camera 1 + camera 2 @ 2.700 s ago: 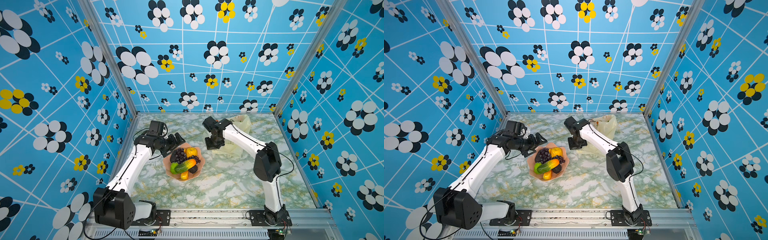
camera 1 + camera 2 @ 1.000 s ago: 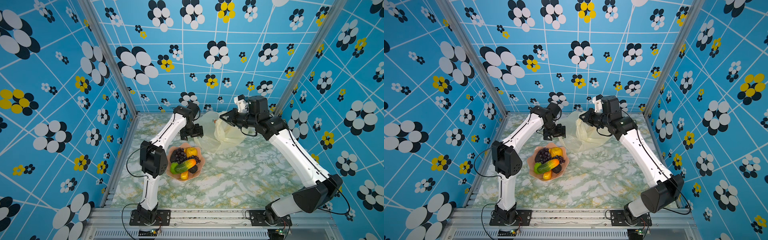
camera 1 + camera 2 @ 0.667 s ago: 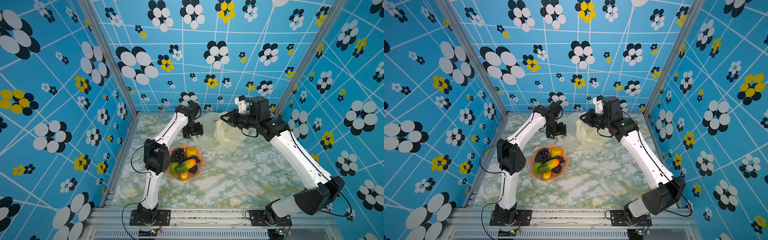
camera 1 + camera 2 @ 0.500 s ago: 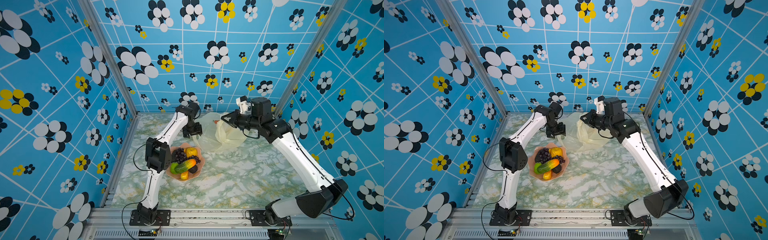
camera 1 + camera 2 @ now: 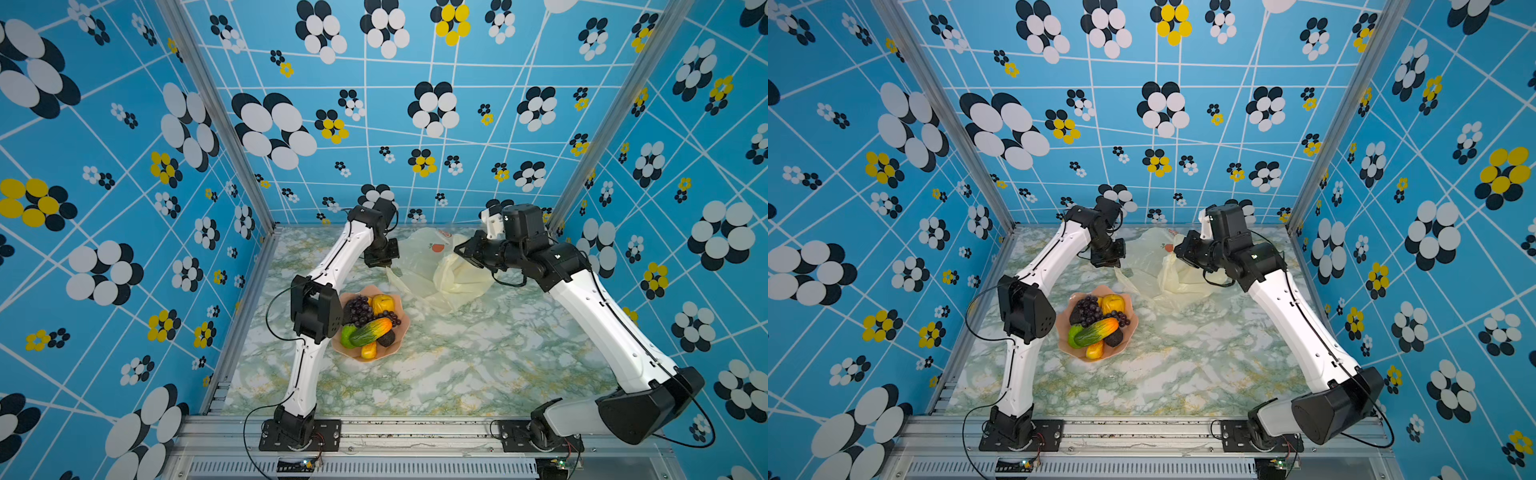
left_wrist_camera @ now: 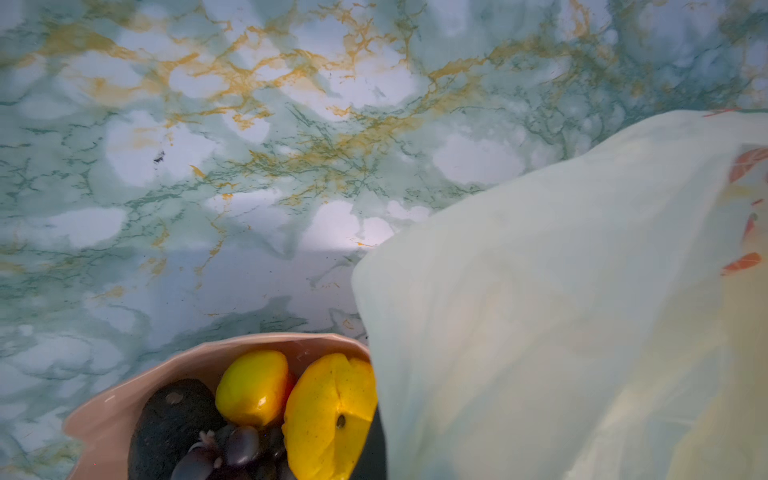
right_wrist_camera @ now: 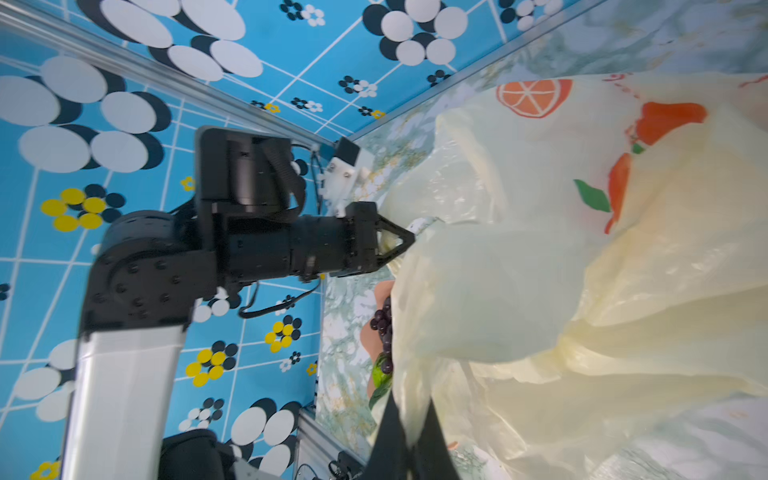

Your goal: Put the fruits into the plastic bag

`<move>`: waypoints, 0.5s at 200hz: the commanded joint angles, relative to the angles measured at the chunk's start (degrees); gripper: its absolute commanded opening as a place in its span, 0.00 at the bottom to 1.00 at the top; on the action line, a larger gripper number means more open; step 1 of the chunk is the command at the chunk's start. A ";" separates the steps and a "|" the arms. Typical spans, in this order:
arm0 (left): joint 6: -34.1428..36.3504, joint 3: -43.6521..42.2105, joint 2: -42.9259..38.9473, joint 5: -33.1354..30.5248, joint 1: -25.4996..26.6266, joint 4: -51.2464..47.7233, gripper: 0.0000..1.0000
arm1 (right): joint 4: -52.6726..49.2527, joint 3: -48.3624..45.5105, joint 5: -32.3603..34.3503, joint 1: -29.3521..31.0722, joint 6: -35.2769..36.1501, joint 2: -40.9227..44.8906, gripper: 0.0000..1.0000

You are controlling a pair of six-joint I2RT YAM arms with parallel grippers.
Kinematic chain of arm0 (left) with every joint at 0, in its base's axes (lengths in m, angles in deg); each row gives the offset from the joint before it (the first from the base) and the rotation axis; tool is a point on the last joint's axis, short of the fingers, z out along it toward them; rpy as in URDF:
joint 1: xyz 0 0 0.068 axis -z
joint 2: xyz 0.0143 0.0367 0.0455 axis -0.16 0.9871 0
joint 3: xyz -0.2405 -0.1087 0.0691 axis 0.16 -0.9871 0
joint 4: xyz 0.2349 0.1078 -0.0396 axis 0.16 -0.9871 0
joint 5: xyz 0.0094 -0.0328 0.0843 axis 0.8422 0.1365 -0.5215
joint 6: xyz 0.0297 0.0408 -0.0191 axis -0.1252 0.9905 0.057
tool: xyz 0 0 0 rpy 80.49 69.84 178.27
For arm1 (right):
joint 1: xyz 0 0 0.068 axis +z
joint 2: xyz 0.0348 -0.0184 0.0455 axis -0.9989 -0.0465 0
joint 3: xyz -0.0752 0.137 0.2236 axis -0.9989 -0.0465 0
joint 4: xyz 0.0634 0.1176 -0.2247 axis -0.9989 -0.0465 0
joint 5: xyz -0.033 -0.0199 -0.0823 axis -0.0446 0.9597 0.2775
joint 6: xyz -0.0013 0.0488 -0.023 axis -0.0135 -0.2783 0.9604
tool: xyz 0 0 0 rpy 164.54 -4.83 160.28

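My left tool (image 7: 405, 245) has shut on the plastic bag (image 5: 415, 270), right tool (image 7: 409, 419) too; pulling apart could tear it.

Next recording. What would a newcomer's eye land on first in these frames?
The blue walls, covered in black, white and yellow flowers, hit first. Next comes the pink bowl heaped with bright fruits, left of the middle of the marbled table in both top views. Behind it, the pale plastic bag is pinched between the left end effector and the right end effector, both shut on it.
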 commanded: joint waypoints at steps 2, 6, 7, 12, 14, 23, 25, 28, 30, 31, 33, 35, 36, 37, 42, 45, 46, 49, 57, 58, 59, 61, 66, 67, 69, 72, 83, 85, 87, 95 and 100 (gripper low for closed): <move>-1.76 9.17 0.73 1.73 -0.63 -3.44 0.00 | -5.27 10.17 6.85 -3.47 4.44 -5.26 0.00; -2.42 11.48 0.96 2.32 -0.98 -3.78 0.00 | -5.28 13.09 6.85 -4.14 5.60 -6.77 0.00; -2.63 11.80 1.04 2.49 -1.08 -3.84 0.00 | -5.27 13.50 6.85 -4.34 5.92 -7.14 0.00; -3.71 15.17 1.31 3.72 -1.49 -3.79 0.00 | -5.41 18.39 6.77 -4.89 7.73 -8.99 0.00; -4.19 16.22 1.34 4.33 -1.74 -3.51 0.00 | -5.52 20.43 6.77 -5.00 8.51 -9.76 0.00; -6.00 20.84 0.52 7.01 -2.55 -0.29 0.00 | -6.53 30.33 6.81 -5.24 12.44 -13.33 0.00; -6.25 21.53 0.17 7.30 -2.58 0.80 0.00 | -6.77 33.15 6.84 -5.25 13.31 -14.18 0.00; -6.58 22.51 -0.48 7.89 -2.71 2.64 0.00 | -7.36 37.61 6.60 -5.21 14.61 -15.52 0.00; -6.66 22.91 -1.02 8.27 -2.75 4.06 0.00 | -7.81 40.44 6.42 -5.22 15.48 -16.38 0.00; -6.69 23.06 -1.32 8.45 -2.71 4.78 0.00 | -8.03 41.15 6.33 -5.19 15.87 -16.78 0.00; -6.78 23.16 -2.07 8.74 -2.69 6.35 0.00 | -8.53 44.49 6.15 -5.17 16.38 -17.70 0.00; -6.93 23.19 -2.80 8.97 -2.74 7.93 0.00 | -9.00 47.54 6.02 -5.16 17.24 -18.59 0.00; -6.96 23.19 -3.18 9.02 -2.75 8.73 0.00 | -9.29 49.05 5.91 -5.16 17.63 -19.03 0.00; -6.97 23.11 -3.58 9.09 -2.76 9.53 0.00 | -9.56 50.51 5.86 -5.16 18.00 -19.47 0.00; -7.11 22.63 -5.75 9.24 -2.62 13.66 0.00 | -10.86 57.40 5.76 -5.10 19.55 -21.70 0.00; -6.97 22.22 -7.10 9.29 -2.55 16.11 0.00 | -11.59 61.96 5.74 -5.06 20.43 -23.01 0.00; -6.89 22.05 -7.52 9.27 -2.52 16.91 0.00 | -11.77 63.33 5.68 -4.98 20.68 -23.39 0.00; -6.56 21.53 -8.89 9.29 -2.32 19.34 0.00 | -12.23 67.22 5.56 -5.03 21.51 -24.24 0.00; -4.70 19.30 -12.68 9.04 -1.62 25.00 0.00 | -12.71 75.60 5.37 -4.98 23.11 -26.37 0.00; -4.43 18.96 -13.21 8.97 -1.53 25.88 0.00 | -12.68 76.35 5.32 -4.94 23.29 -26.53 0.00; -4.08 18.66 -13.74 8.89 -1.36 26.67 0.00 | -12.66 77.07 5.30 -4.92 23.38 -26.69 0.00; -3.49 18.11 -14.75 8.72 -1.14 28.15 0.00 | -12.48 78.34 5.15 -4.90 23.62 -26.79 0.00; -1.86 16.13 -17.31 8.43 -0.53 31.61 0.03 | -11.83 80.12 4.89 -4.89 24.14 -26.51 0.00; -1.48 15.62 -17.81 8.40 -0.37 32.26 0.03 | -11.62 80.28 4.73 -4.89 24.20 -26.38 0.00; -0.71 14.69 -18.82 8.38 -0.10 33.63 0.03 | -11.23 80.38 4.52 -4.89 24.40 -25.97 0.00; 0.45 13.28 -20.08 8.37 0.32 35.63 0.03 | -10.60 80.08 4.25 -4.87 24.62 -25.22 0.00; 5.32 8.39 -25.50 6.37 2.55 40.45 0.05 | -8.40 75.09 3.65 -4.25 26.26 -21.01 0.00; 6.31 7.76 -26.35 5.83 3.09 41.00 0.05 | -8.07 73.52 3.84 -4.01 26.74 -19.99 0.00; 7.30 6.73 -27.20 5.23 3.64 41.48 0.05 | -7.63 71.72 3.97 -3.82 27.17 -18.95 0.00; 11.11 3.17 -30.11 3.09 5.61 42.45 0.06 | -5.49 62.60 4.78 -2.57 29.21 -13.92 0.00; 13.12 0.90 -31.58 1.90 6.71 42.34 0.06 | -3.37 54.25 5.65 -1.75 30.60 -10.61 0.00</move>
